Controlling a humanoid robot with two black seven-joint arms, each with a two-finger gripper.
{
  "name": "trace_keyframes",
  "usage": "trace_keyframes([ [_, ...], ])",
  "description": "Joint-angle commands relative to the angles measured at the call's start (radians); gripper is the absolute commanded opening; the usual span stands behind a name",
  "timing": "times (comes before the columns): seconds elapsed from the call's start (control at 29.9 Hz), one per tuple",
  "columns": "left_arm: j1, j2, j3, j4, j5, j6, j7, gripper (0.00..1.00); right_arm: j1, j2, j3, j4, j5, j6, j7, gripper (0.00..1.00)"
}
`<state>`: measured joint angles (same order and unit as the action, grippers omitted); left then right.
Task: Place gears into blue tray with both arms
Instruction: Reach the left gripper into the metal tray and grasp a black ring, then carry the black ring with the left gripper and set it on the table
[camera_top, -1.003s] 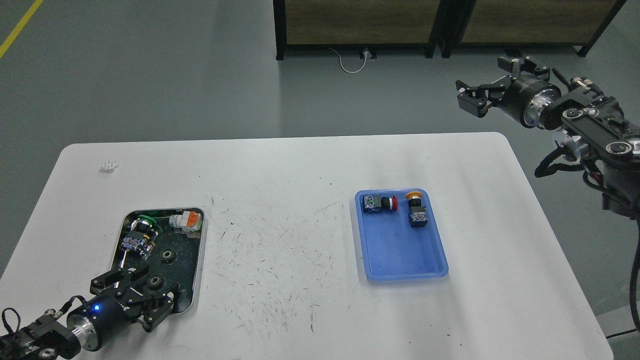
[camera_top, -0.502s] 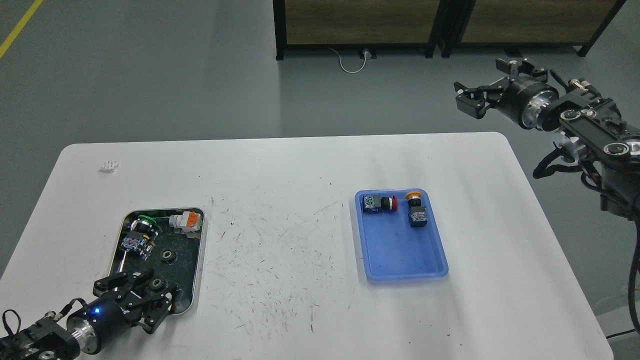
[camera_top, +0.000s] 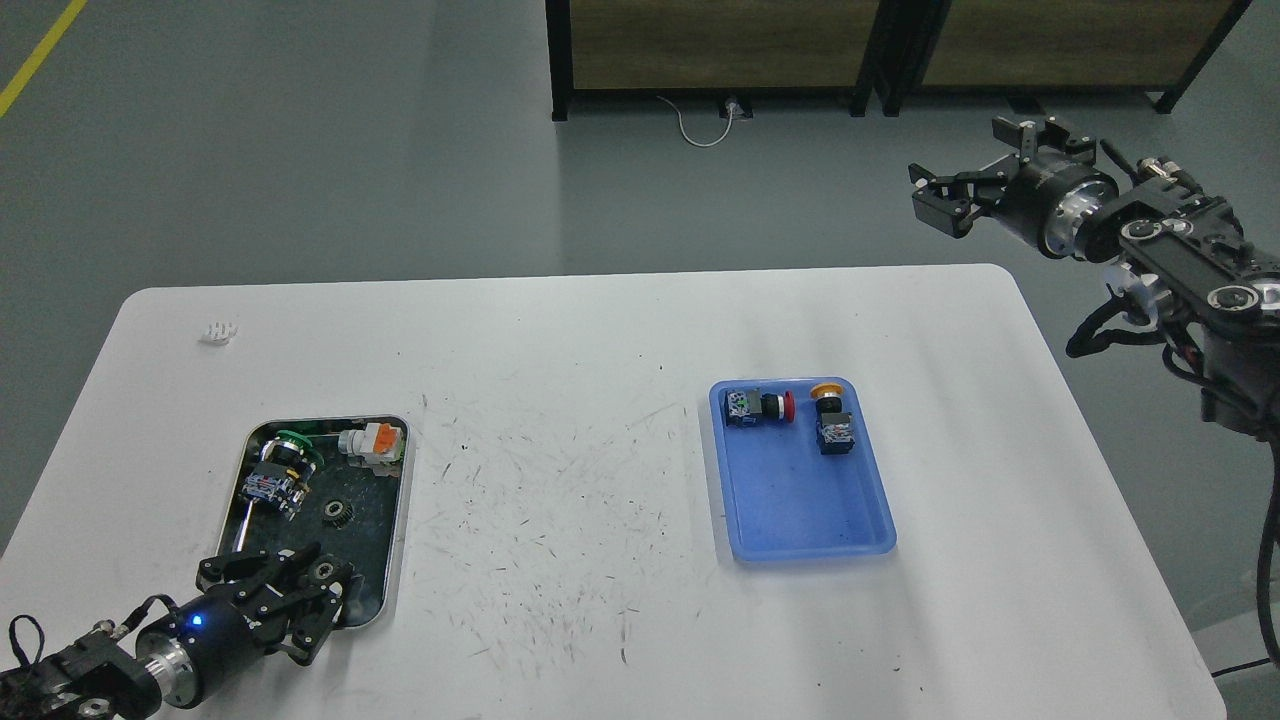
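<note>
Two gears lie in the steel tray (camera_top: 402, 500) at the left, black with pale centres. My left gripper (camera_top: 300, 580) sits low over the tray's near end, where its dark fingers (camera_top: 325, 572) are drawn close together. The second gear shows between them, but I cannot make out a grasp. The blue tray (camera_top: 800, 500) stands right of centre and holds no gear. My right gripper (camera_top: 975, 170) hangs open and empty high beyond the table's far right corner.
A red-capped switch (camera_top: 760, 406) and a yellow-capped switch (camera_top: 832, 420) lie at the blue tray's far end. A green-capped switch (camera_top: 280, 470) and an orange-and-white part (camera_top: 372, 440) lie in the steel tray. A small white piece (camera_top: 218, 330) lies far left.
My left gripper has stayed over the steel tray's near end and its fingers have drawn together around the nearer gear, which still shows. The right arm has barely shifted.
</note>
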<state>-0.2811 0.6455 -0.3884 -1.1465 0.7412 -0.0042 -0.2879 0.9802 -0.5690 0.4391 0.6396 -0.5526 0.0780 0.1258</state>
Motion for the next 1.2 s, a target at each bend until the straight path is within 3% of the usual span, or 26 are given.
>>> trace_keyframes([
  [0.0,-0.013,0.019,-0.006,-0.012,0.000,0.000,0.000,0.32,0.000,0.000,0.001,-0.003,-0.001,-0.006,0.000,1.00],
  [0.4,-0.153,0.082,0.003,-0.091,0.007,-0.034,0.032,0.32,-0.002,-0.003,0.000,-0.003,0.000,-0.009,0.000,1.00],
  [0.6,-0.256,0.062,0.101,-0.200,0.047,-0.033,0.090,0.33,-0.006,-0.014,0.000,-0.006,0.000,-0.009,0.000,1.00],
  [0.84,-0.371,-0.127,0.249,-0.193,0.058,-0.020,0.108,0.33,-0.031,-0.022,0.004,-0.008,-0.001,-0.009,0.002,1.00],
  [1.17,-0.403,-0.374,0.365,0.020,0.067,-0.017,0.119,0.33,-0.052,-0.017,0.000,-0.008,-0.003,-0.009,0.002,1.00],
])
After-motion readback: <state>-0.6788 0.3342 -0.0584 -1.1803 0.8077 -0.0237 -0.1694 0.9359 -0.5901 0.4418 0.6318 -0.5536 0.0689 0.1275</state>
